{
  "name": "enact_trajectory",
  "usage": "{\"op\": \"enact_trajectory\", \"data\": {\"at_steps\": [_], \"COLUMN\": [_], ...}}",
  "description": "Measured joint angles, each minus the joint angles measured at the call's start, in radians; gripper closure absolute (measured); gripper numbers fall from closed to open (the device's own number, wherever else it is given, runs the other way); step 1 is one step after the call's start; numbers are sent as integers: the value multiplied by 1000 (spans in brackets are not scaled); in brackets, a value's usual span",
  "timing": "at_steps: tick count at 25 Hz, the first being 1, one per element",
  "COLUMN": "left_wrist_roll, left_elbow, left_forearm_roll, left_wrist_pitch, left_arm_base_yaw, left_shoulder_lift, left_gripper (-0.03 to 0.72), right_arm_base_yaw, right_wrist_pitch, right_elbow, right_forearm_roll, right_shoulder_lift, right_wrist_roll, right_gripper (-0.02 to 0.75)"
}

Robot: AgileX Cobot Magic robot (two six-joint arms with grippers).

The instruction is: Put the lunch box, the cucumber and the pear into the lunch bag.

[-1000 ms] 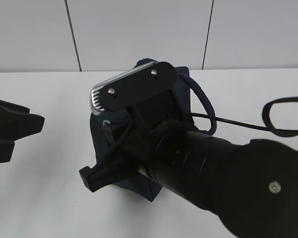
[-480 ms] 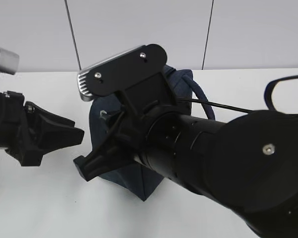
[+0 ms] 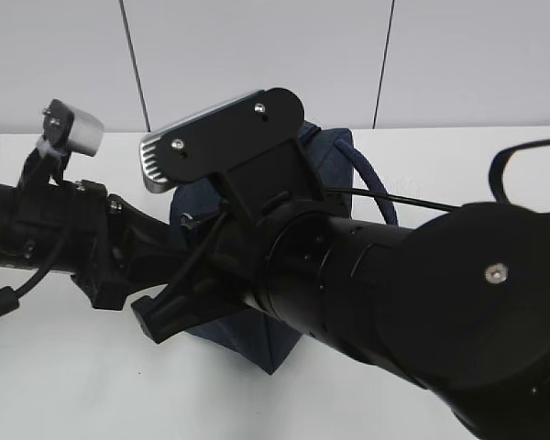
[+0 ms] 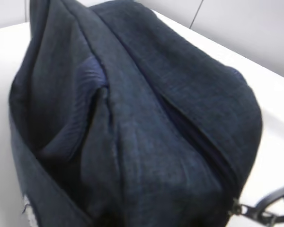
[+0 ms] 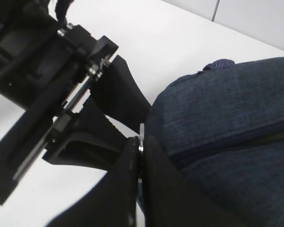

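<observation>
The dark navy lunch bag [image 3: 335,151] stands on the white table, mostly behind my right arm. It fills the left wrist view [image 4: 132,118] and its zipper seam [image 4: 199,142] looks closed. My right gripper [image 5: 141,142] is shut on the bag's thin metal ring pull [image 5: 141,132] at the bag's end [image 5: 227,109]. My left gripper [image 5: 132,120] reaches in from the left and its tips press at that same end. Its jaws are out of its own wrist view. The lunch box, the cucumber and the pear are out of view.
My right arm fills the foreground of the exterior view. A padded loop handle [image 3: 378,188] lies behind the bag, and a black cable [image 3: 412,200] on my right arm passes in front of the bag. A dark cable loop [image 3: 509,160] on my right arm shows at the right. Bare white table [image 3: 64,367] shows at the front left.
My left arm has come in from the far left until its gripper touches the bag's end. My right gripper and the bag's end have risen slightly and stayed on the ring pull.
</observation>
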Motion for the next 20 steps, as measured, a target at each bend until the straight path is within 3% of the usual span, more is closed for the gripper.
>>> {"op": "enact_trajectory", "data": {"at_steps": [2, 5, 10, 13, 20], "left_wrist_roll": [3, 4, -5, -17, -36], "left_elbow": [-3, -4, -4, -5, -5], "left_forearm_roll": [-1, -1, 22, 26, 56], "left_wrist_pitch": [0, 1, -4, -6, -9], "left_arm_base_yaw": [-23, -30, -30, -30, -30], "left_shoulder_lift": [13, 21, 22, 22, 22], "left_gripper": [580, 675, 692, 694, 694], "right_arm_base_yaw": [0, 0, 0, -17, -163], "right_wrist_pitch": [0, -14, -81, -102, -38], "right_elbow": [0, 0, -24, -77, -180], "right_forearm_roll": [6, 9, 37, 130, 341], "right_shoulder_lift": [0, 0, 0, 0, 0], "right_wrist_roll": [0, -2, -47, -144, -325], "right_gripper": [732, 732, 732, 732, 732]}}
